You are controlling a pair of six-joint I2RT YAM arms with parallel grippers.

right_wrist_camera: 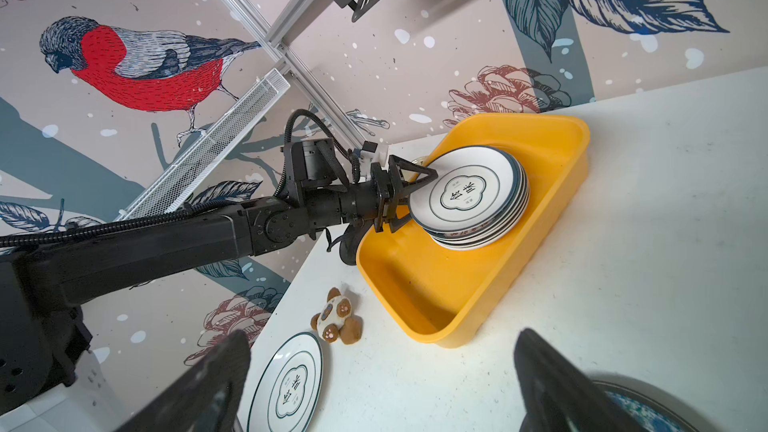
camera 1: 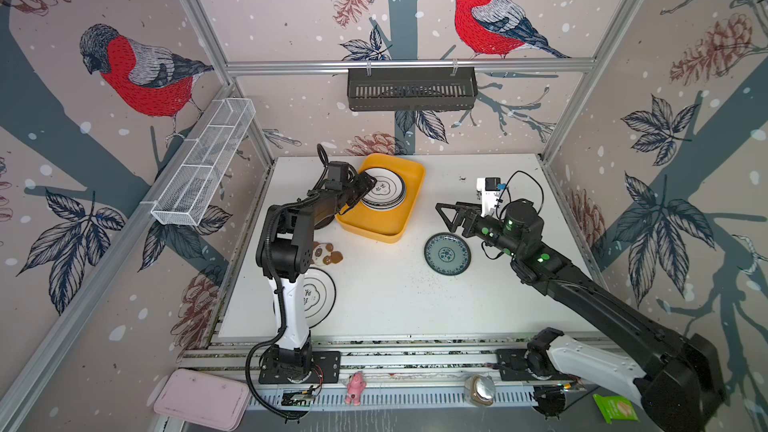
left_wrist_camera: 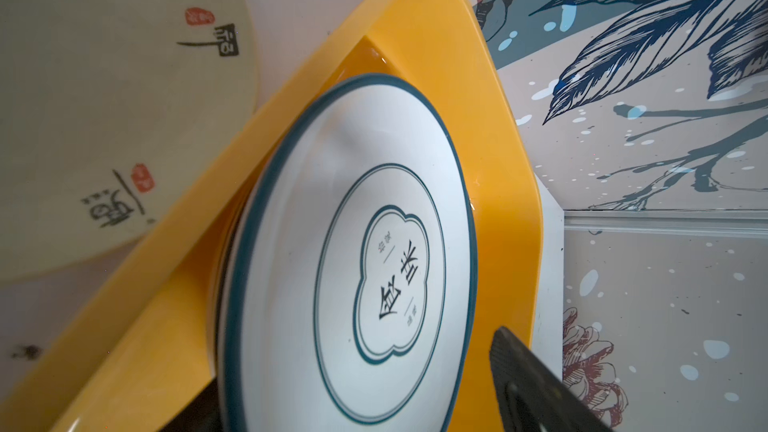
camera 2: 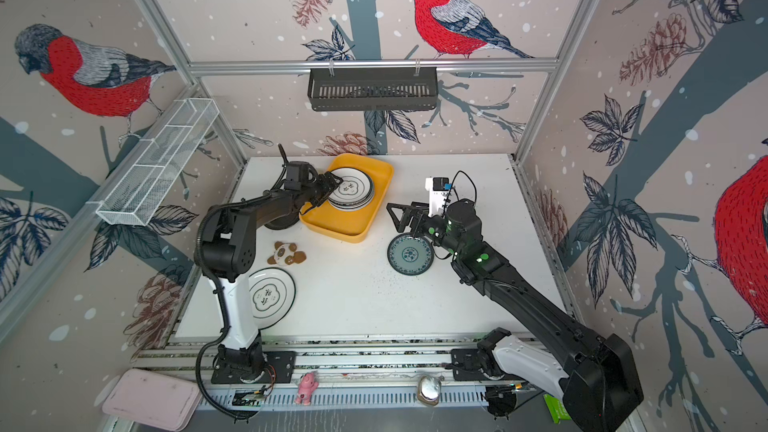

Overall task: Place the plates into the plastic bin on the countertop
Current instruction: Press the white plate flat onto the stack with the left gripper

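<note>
1. The left gripper [right_wrist_camera: 417,197] is reaching over the rim of the plastic bin [right_wrist_camera: 419,292]. Its jaws are standing apart on either side of the edge of the stack of plates [camera 1: 384,193]. We cannot tell whether a finger is touching that edge.
2. The stack is sitting inside the bin, toward its far end, with a white dark-rimmed dish on top.
3. The right gripper [camera 1: 451,218] is hovering with its jaws spread wide and holding nothing. It is high above the level of the teal plate [camera 1: 447,253], which is lying on the countertop [camera 1: 395,297].
4. We are also seeing a white plate [camera 2: 272,297] lying by the left arm's base, with the panda toy [camera 2: 286,253] between it and the bin.
5. A cream plate [left_wrist_camera: 104,118] is lying outside the bin, just beside its wall.
</note>
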